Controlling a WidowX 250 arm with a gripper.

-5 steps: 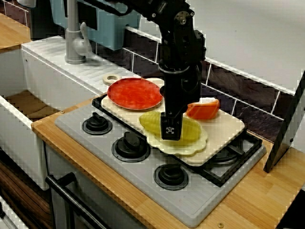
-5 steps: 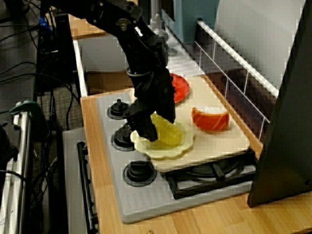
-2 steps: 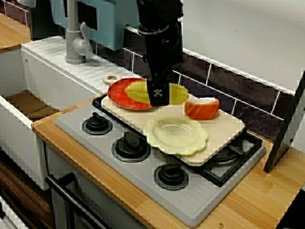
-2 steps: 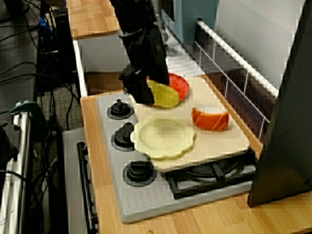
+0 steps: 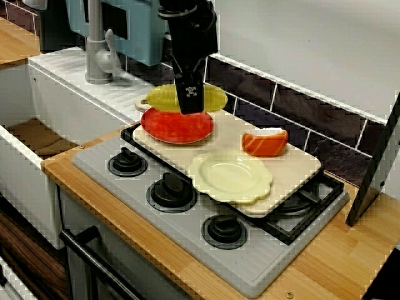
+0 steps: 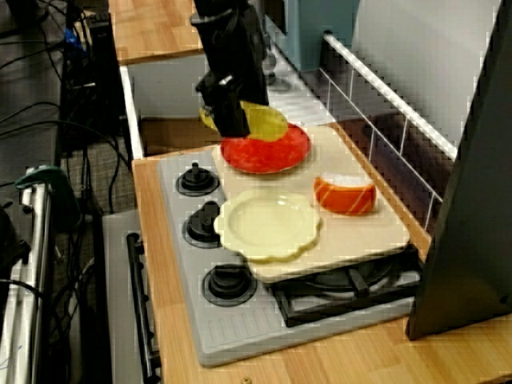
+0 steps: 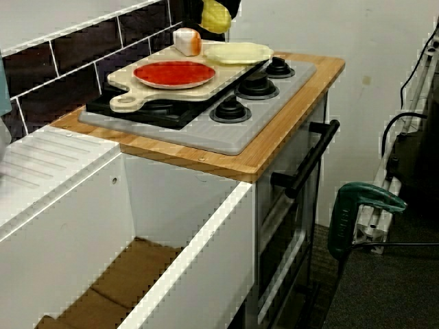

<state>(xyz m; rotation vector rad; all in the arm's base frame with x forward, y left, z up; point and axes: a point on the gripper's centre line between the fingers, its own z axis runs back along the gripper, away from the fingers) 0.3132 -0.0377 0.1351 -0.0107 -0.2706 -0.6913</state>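
In the upper middle of the view from the front, the black gripper (image 5: 190, 105) is closed tight on a yellow piece of food (image 5: 215, 98). The food lies flat in the jaws and sticks out on both sides. It hangs in the air high above the gap between the two plates and does not touch them. The red plate sits on the left end of a pale board (image 5: 294, 164). Lower down, in the middle of the frame, a light yellow plate (image 5: 231, 178) sits on the same board. An orange and white piece (image 5: 265, 142) lies to its upper right. The board rests on a grey stove (image 5: 125, 187). A grey tap (image 5: 97, 56) stands at the upper left.
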